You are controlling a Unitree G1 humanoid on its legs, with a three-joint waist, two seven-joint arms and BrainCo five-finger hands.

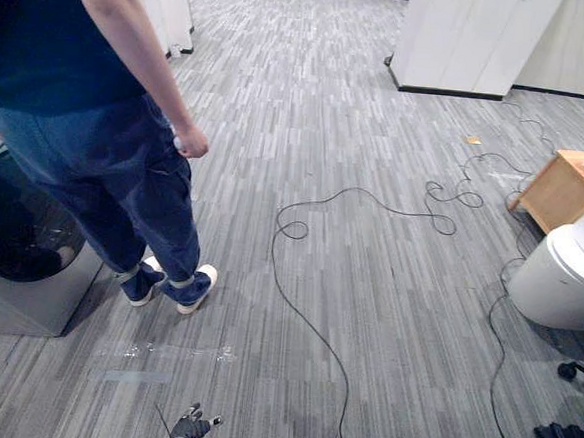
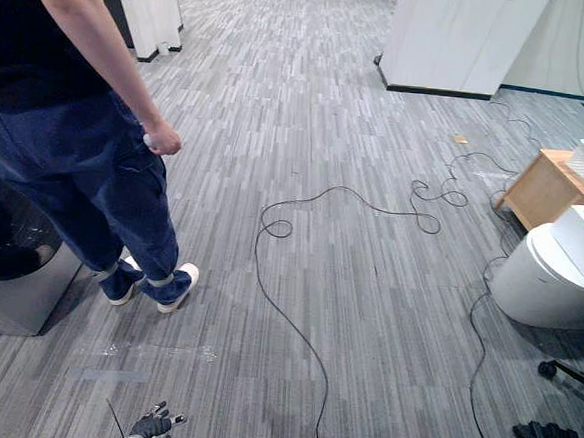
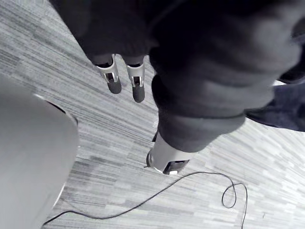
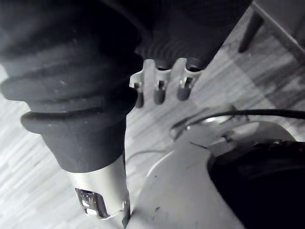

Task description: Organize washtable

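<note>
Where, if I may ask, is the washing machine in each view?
Left eye view: washing machine at left edge, partly hidden by the person.
Right eye view: left edge, more cropped.
Wrist views: cannot tell.
Shared landmark: the person's white-soled shoes.

Office hall: grey carpet tiles point(image 1: 308, 130), white cabinets point(image 1: 465, 41), washer point(image 1: 18, 260).

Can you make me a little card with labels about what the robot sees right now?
floor: grey striped carpet
person: standing on the left, dark top, blue trousers
washing machine: far left behind the person, round dark door
white toilet-like thing: right edge
wooden stand: right, behind it
white cabinet: far back
left hand: hanging low over the floor, fingers straight, holding nothing
right hand: hanging down, fingers straight, holding nothing
</note>
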